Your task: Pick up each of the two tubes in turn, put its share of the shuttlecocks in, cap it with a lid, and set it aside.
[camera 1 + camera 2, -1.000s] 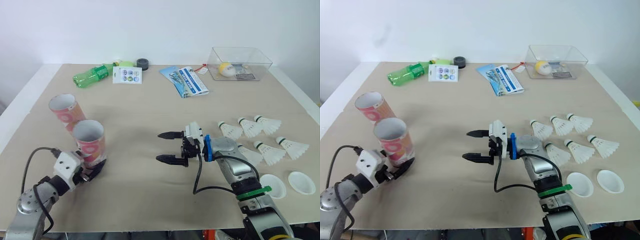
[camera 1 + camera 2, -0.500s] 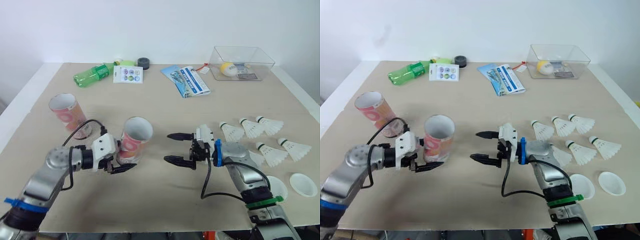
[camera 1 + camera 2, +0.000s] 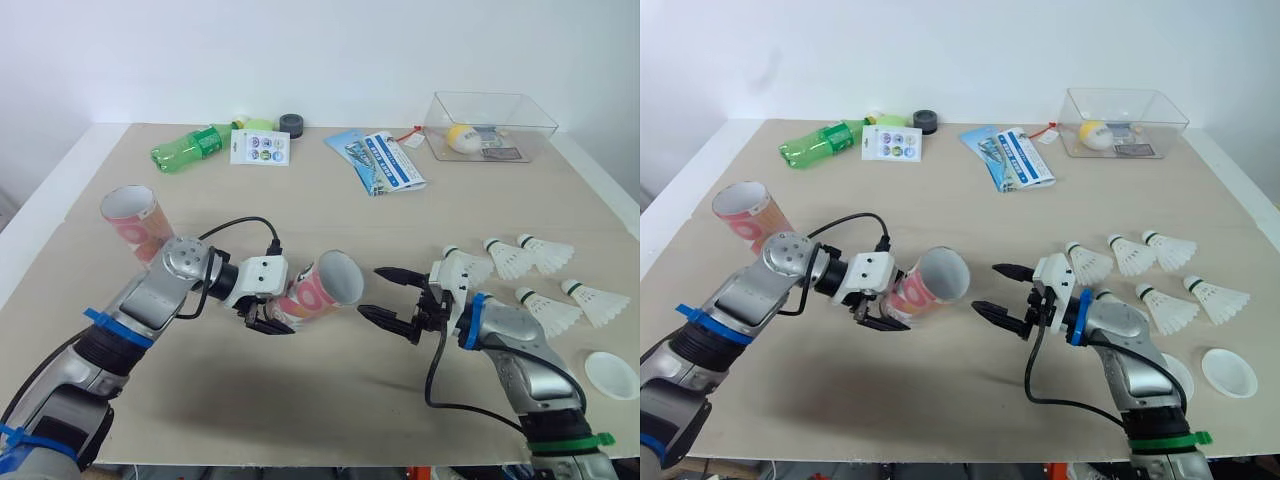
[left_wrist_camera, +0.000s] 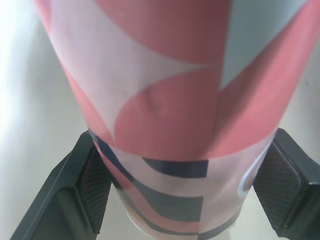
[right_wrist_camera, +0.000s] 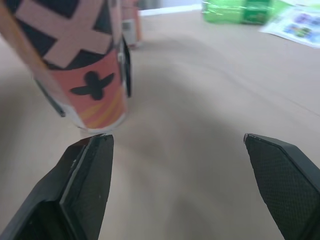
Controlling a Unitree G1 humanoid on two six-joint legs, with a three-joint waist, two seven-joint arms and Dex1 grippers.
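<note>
Filling step, by my reading: the left gripper (image 3: 270,318) clamps the pink tube (image 3: 322,288), tilted at the middle of the tabletop (image 3: 330,220), mouth toward the right gripper (image 3: 372,292), spread wide and empty; next it should fetch a shuttlecock (image 3: 545,310) near the right edge

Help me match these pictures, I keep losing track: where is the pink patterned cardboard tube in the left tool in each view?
Left eye view: pink patterned cardboard tube at picture centre, tilted, mouth towards the right tool.
Right eye view: tube left of centre.
Left wrist view: tube up close, clamped by the left tool.
Right wrist view: tube close ahead of the right tool.
Shared landmark: green plastic bottle lying far behind the tube.
</note>
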